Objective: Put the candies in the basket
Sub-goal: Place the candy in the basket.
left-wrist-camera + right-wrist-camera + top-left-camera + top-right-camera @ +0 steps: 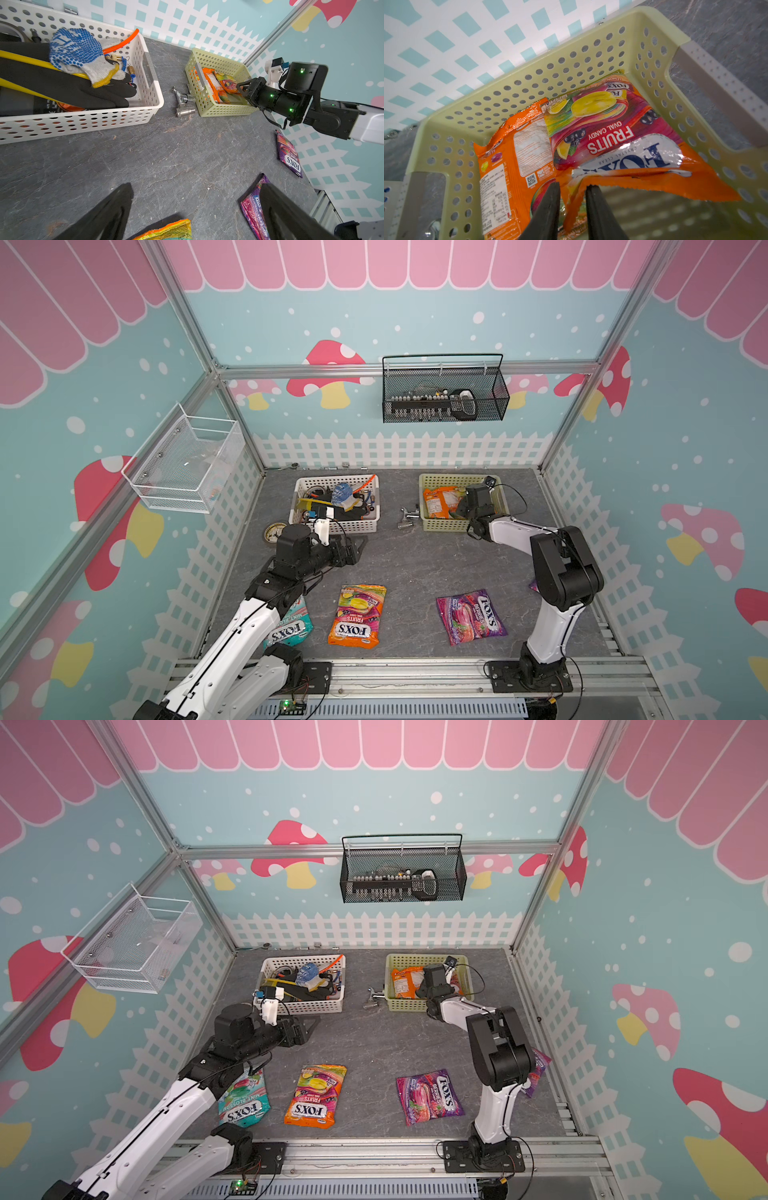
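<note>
Right claw (573, 186), parted, straddles fruit bag (608, 135) lying lengthwise away, FOX'S end nearest.

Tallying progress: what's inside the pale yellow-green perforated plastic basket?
The yellow-green basket holds two glossy orange FOX'S candy bags: a back-side-up bag and a front-side-up bag overlapping it. Jaws of the right gripper straddle its edge. Anything beneath is covered.

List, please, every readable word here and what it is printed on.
"FOX'S CRYSTAL CLEAR FRUITS OVAL CANDY": fruit bag in the basket.
"FOX'S FRUITS": orange bag on table.
"FOX'S BERRIES": purple bag.
"FOX'S": second purple bag.
"FOX'S MINT BLOSSOM": teal bag.
Flipped bag fine print: too small.
</note>
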Action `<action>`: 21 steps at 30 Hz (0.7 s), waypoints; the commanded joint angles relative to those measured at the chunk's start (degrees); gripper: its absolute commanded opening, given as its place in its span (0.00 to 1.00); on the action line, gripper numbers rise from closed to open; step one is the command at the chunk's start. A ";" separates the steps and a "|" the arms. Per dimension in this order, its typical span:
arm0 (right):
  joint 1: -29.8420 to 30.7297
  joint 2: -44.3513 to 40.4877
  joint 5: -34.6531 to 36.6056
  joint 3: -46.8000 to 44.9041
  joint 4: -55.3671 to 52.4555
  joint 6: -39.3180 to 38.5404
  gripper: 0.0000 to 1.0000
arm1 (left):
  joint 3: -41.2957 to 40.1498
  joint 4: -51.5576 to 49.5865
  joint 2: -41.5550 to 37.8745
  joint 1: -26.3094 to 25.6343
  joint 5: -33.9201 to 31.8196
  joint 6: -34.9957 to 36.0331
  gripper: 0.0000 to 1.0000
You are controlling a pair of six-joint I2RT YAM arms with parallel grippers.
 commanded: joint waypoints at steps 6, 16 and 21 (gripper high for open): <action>-0.06 -3.61 -3.36 1.28 -5.75 0.63 0.45 | 0.50 -0.70 -0.94 1.45 -0.39 0.78 0.99; -0.06 -12.46 -14.42 0.63 -11.23 -4.77 0.59 | 0.28 -0.58 -0.50 2.51 -0.33 -0.03 0.99; 0.59 -17.27 -25.70 -0.09 -14.82 -10.78 0.60 | -0.95 0.14 0.58 2.51 3.17 -1.90 0.97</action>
